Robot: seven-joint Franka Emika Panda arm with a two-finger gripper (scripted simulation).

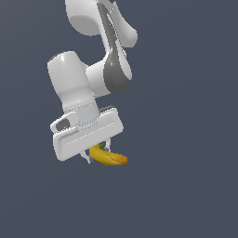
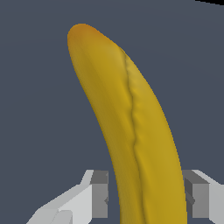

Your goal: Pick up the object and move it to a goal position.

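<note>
The banana (image 2: 131,131) fills most of the wrist view. It is yellow, with an orange-brown end far from the camera. A wrinkly line runs down its skin. It bends a little, like a smile turned on its side.

One gray finger pad (image 2: 99,194) sits on one side of the banana, and another pad sits on the other side. Both pads are close to the fruit. So the gripper (image 2: 146,197) is around the banana, close to one end. The rest of the fruit sticks out past the fingers.

In the exterior view, the gripper (image 1: 97,155) hangs under the white arm (image 1: 88,83). Its small fingers point down. The banana (image 1: 109,157) is between them. A tiny green tip shows up near the fingers. The long yellow part pokes out toward the exterior view's right, and its far end looks more orange.

Behind it all is plain dark blue-gray. I cannot tell whether the banana touches anything below it.
</note>
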